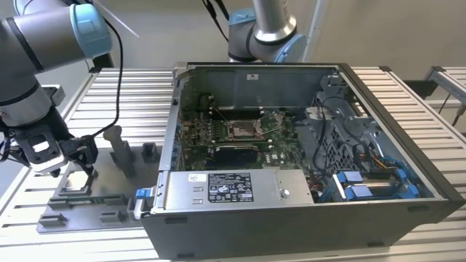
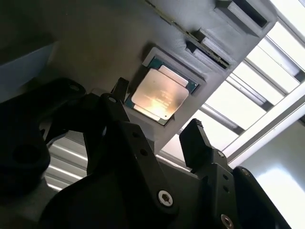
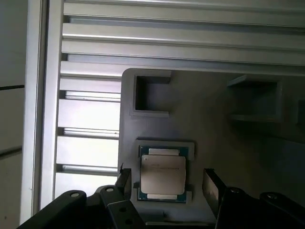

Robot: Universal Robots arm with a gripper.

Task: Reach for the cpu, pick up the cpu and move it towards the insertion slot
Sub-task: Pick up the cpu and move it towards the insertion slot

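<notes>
Closest to the exterior camera stands the open computer case (image 1: 306,218), just beside the grey fixture plate (image 1: 87,204), on the exterior view's right of it. Inside the case, well apart from the plate, the insertion slot (image 1: 243,129) lies on the green motherboard (image 1: 280,153), a shiny metal frame around a dark centre. The gripper (image 1: 86,158) hangs over the plate's end on the exterior view's left, pointing down.

In the second wrist view the gripper (image 2: 157,109) shows its black fingers (image 2: 128,138) in front of the plate (image 2: 95,38), spread wide and gripping nothing. The cpu (image 2: 159,95) lies silver face up in a square nest (image 2: 202,82) of the plate, between the two fingertips.

In the first wrist view the cpu (image 3: 162,174) rests flat in that nest (image 3: 164,144), near the plate's (image 3: 214,124) edge. The gripper (image 3: 167,181) is parted to either side of the nest, with a gap showing on both sides of the chip. Beyond the plate's edge run the slats of the aluminium table (image 3: 143,28).
</notes>
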